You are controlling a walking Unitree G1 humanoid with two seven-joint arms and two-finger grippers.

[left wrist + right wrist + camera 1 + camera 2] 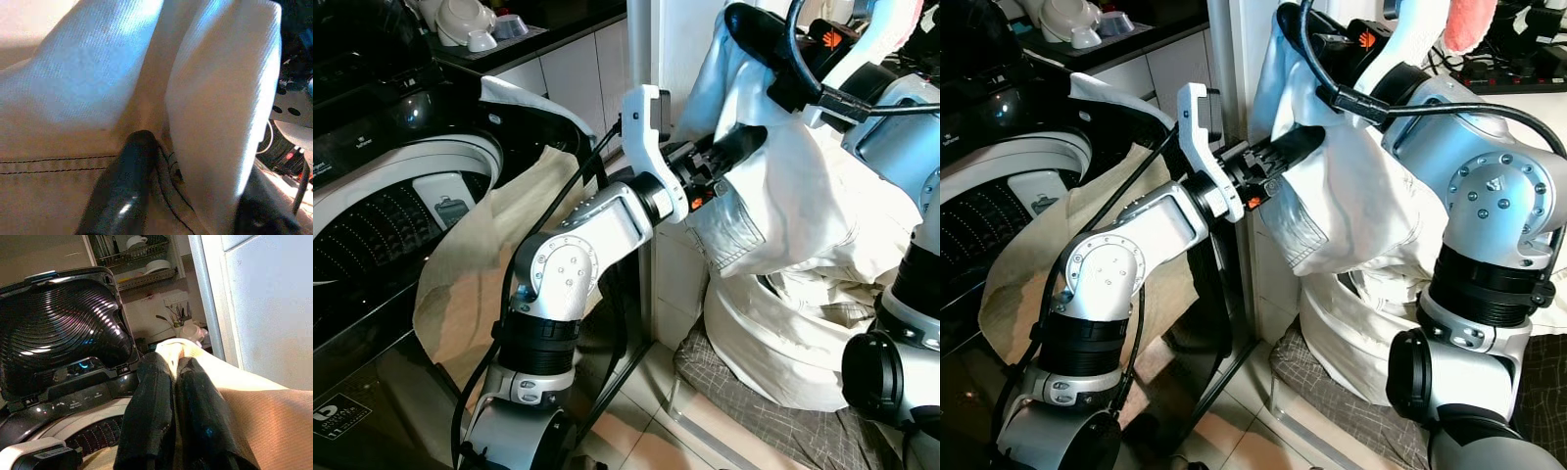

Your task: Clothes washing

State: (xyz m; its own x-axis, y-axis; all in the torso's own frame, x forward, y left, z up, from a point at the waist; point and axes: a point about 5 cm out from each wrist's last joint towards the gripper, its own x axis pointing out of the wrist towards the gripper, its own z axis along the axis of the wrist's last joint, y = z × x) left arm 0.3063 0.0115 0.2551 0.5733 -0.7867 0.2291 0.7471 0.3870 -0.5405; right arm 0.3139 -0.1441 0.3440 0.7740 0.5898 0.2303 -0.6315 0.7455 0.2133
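**White trousers held up beside the open washer**

White denim-like cloth is what I have in hand: the trousers (pixel 783 196) hang between both arms, lifted off the laundry pile (pixel 793 343) that sits to my right of the washer (pixel 401 206). My left end effector (pixel 729 155) is open around a fold of the trousers near the pocket seam; the left wrist view shows its fingers (pixel 120 191) wide apart, with the fabric between them. My right end effector (pixel 178 396) is closed on the top edge of the same cloth, fingers pressed together, with the washer's raised lid (pixel 63 328) beyond it. A beige towel (pixel 480 264) is draped over the washer's rim, partly hanging outside.

My worry from here is the carry across. The trousers' lower part trails low, so I judge it could snag on the white door frame (pixel 656 59) between pile and washer, or drag the beige towel off the rim. The left fingers don't yet grip the fold, which could slip under the weight of the cloth.
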